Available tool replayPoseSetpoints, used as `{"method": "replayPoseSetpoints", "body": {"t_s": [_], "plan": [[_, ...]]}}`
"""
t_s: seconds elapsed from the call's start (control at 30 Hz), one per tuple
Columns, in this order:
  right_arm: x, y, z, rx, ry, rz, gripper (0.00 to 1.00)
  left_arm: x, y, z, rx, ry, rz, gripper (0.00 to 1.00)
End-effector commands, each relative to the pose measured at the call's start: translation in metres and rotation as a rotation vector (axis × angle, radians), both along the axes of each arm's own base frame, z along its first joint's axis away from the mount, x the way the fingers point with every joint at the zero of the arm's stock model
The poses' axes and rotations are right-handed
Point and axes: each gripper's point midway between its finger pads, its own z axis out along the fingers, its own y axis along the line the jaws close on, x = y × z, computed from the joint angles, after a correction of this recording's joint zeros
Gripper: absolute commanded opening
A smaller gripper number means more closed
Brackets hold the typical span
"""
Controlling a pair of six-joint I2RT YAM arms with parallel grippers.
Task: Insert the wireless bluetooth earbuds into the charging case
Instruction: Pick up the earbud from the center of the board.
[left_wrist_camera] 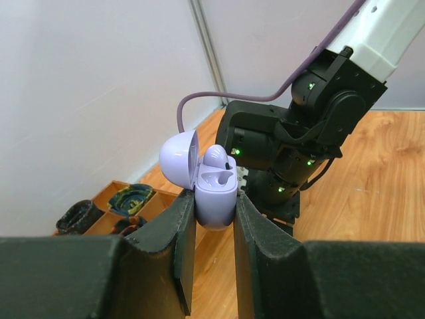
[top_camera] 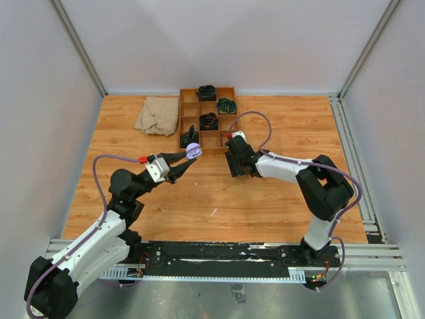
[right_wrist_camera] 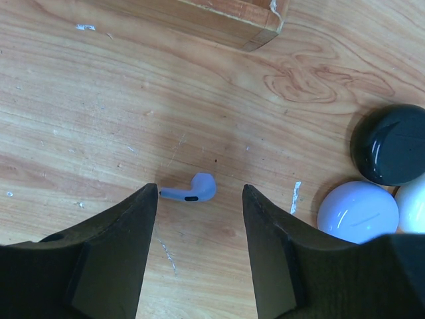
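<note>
My left gripper (left_wrist_camera: 214, 206) is shut on a lilac charging case (left_wrist_camera: 216, 198) and holds it up off the table with its lid (left_wrist_camera: 178, 158) swung open. One lilac earbud (left_wrist_camera: 217, 155) sits in the case beside an empty socket (left_wrist_camera: 216, 178). In the top view the case (top_camera: 193, 151) hangs near the tray's front edge. My right gripper (right_wrist_camera: 200, 191) points down at the table, open, with a second lilac earbud (right_wrist_camera: 199, 188) lying flat between its fingertips, untouched. From above, the right gripper (top_camera: 234, 166) hides that earbud.
A black round puck (right_wrist_camera: 388, 143) and one lilac and one white puck (right_wrist_camera: 358, 212) (right_wrist_camera: 415, 203) lie just right of my right gripper. A wooden compartment tray (top_camera: 188, 123) with dark items stands at the back, its corner (right_wrist_camera: 232, 26) close by. A beige cloth (top_camera: 157, 114) lies to its left.
</note>
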Motion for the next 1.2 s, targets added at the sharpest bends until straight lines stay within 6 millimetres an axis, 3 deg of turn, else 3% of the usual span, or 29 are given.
{"method": "replayPoseSetpoints", "body": {"t_s": [0.0, 0.53, 0.87, 1.17], "plan": [[0.008, -0.007, -0.002, -0.01, -0.018, -0.05, 0.55, -0.001, 0.003, 0.023, -0.024, -0.067, 0.009, 0.0], [-0.008, -0.027, 0.004, -0.043, 0.002, -0.055, 0.55, -0.001, 0.002, 0.022, -0.021, -0.063, 0.002, 0.0], [0.002, -0.009, 0.021, 0.065, 0.035, -0.036, 0.53, -0.002, 0.001, 0.022, -0.022, -0.061, -0.002, 0.0], [0.008, -0.008, 0.005, 0.054, 0.098, -0.102, 0.41, -0.002, 0.001, 0.023, -0.022, -0.061, -0.002, 0.0]]}}
